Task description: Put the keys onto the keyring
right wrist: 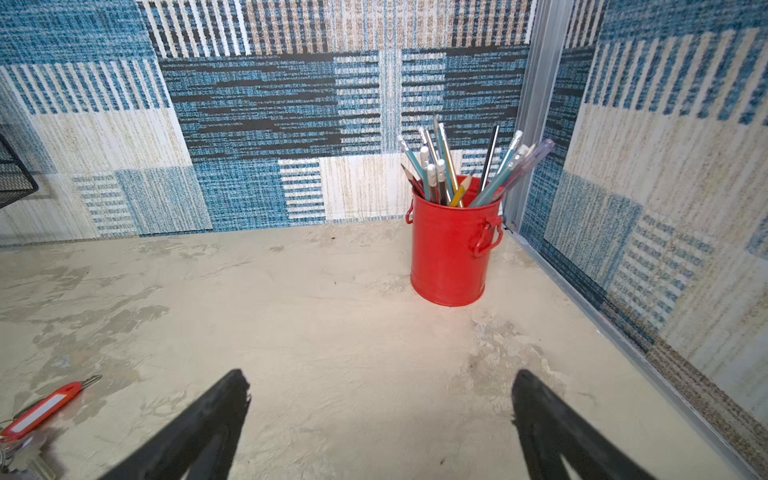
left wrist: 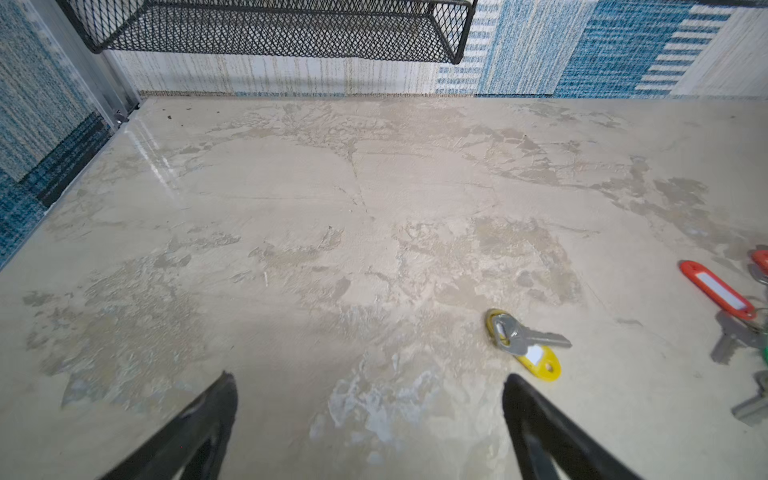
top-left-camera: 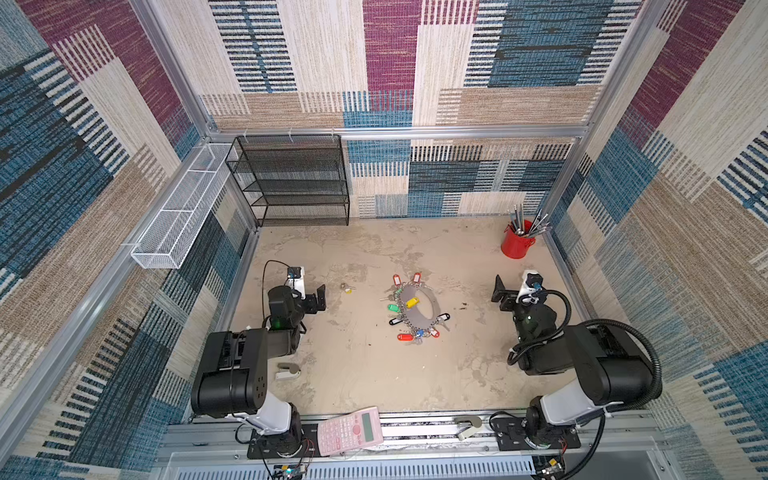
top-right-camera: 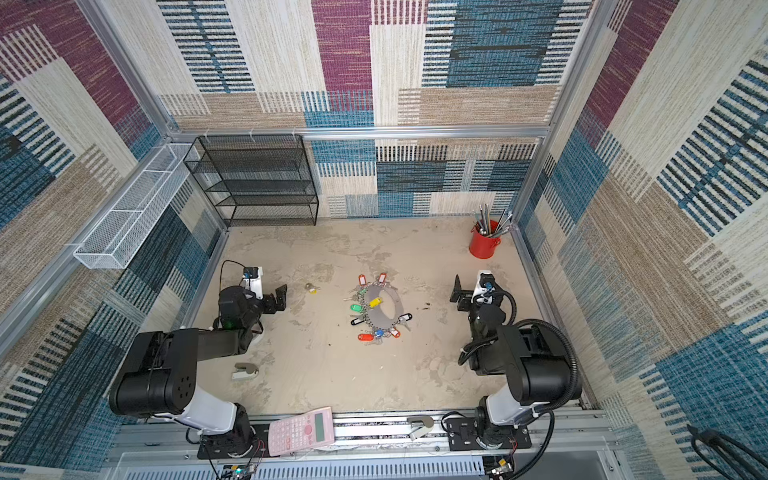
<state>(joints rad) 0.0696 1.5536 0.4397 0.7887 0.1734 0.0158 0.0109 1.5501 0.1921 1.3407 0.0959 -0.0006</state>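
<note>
Left gripper, right gripper: fingers spread, empty; keys flat on worktop, blade pointing toward keyring.

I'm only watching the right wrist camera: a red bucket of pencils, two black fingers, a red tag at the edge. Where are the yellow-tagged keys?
Observer: The keys lie loose on the table, over on the left arm's side.
Visitor: What is my red tag hanging from?
Observer: The keyring, a grey C-shaped ring mid-table, hung with green, yellow, black and blue tags too.
Visitor: Is the left arm holding anything?
Observer: No. The left gripper has its fingers spread open and empty, with the keys lying close ahead of them.
</note>
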